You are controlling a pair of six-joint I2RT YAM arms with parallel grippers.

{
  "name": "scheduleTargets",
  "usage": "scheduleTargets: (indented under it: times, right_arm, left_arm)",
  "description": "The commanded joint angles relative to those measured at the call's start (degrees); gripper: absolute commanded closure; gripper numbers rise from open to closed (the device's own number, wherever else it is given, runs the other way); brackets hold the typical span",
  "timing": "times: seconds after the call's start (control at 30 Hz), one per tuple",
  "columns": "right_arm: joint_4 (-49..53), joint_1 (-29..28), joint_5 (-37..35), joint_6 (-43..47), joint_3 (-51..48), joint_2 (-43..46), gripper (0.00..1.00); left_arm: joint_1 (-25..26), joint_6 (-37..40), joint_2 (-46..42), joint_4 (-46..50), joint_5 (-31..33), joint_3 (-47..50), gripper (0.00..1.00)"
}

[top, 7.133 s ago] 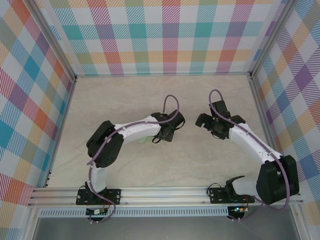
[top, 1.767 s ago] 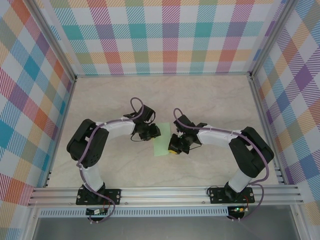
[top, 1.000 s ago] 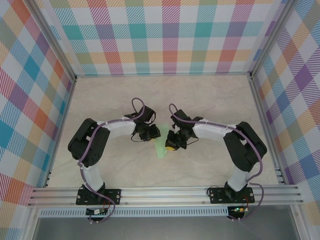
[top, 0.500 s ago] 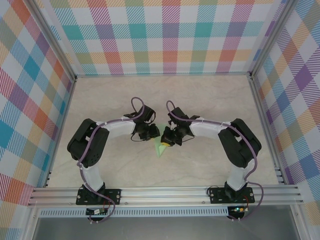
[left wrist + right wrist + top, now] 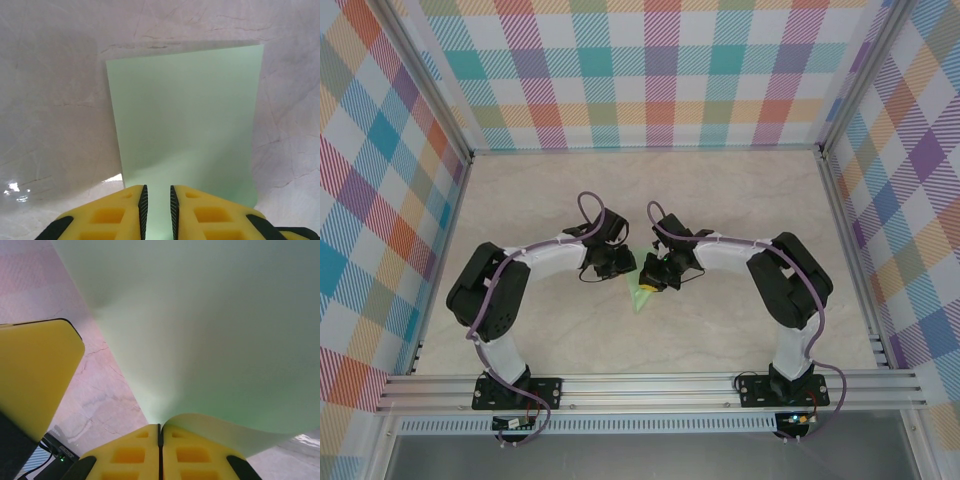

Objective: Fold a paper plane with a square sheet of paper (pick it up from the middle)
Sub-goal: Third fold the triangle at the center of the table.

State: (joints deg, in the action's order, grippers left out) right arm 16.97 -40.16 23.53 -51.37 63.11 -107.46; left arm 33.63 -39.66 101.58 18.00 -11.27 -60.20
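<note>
The square sheet of paper [image 5: 641,296] is pale mint green and lies mid-table, partly lifted and bent over on itself. In the right wrist view the sheet of paper [image 5: 200,325] curls up from my right gripper [image 5: 160,426], which is shut on its edge. My right gripper [image 5: 655,277] sits close beside my left gripper [image 5: 623,266]. In the left wrist view the paper [image 5: 185,115] stretches ahead, and my left gripper [image 5: 157,189] is over its near edge, open by a narrow gap with green showing between the pads. No finished paper plane is in view.
The marbled table [image 5: 740,200] is walled by plaid panels on three sides, with an aluminium rail [image 5: 650,385] along the front. The left arm's yellow finger [image 5: 35,375] looms close at the left of the right wrist view.
My right gripper has carried the paper's right edge leftward and up, toward the left gripper, so the flat sheet is now bent over. The left gripper has moved a little to the left and turned.
</note>
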Motion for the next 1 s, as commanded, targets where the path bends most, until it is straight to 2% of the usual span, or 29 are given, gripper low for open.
scheduleTargets:
  times: [0.0,0.5,0.97]
  right_arm:
    - [0.1,-0.24,1.07,1.58,1.62,-1.07,0.93]
    - [-0.26,-1.5,1.88,4.79,2.45,-1.96,0.92]
    - [-0.75,-1.5,-1.77,0.46,1.01,-2.14,0.92]
  left_arm:
    - [0.14,-0.44,2.05,1.01,0.37,-0.22,0.79]
    - [0.16,-0.56,4.31,1.67,0.28,-0.44,0.83]
    - [0.18,-0.51,4.33,1.86,0.15,-0.37,0.84]
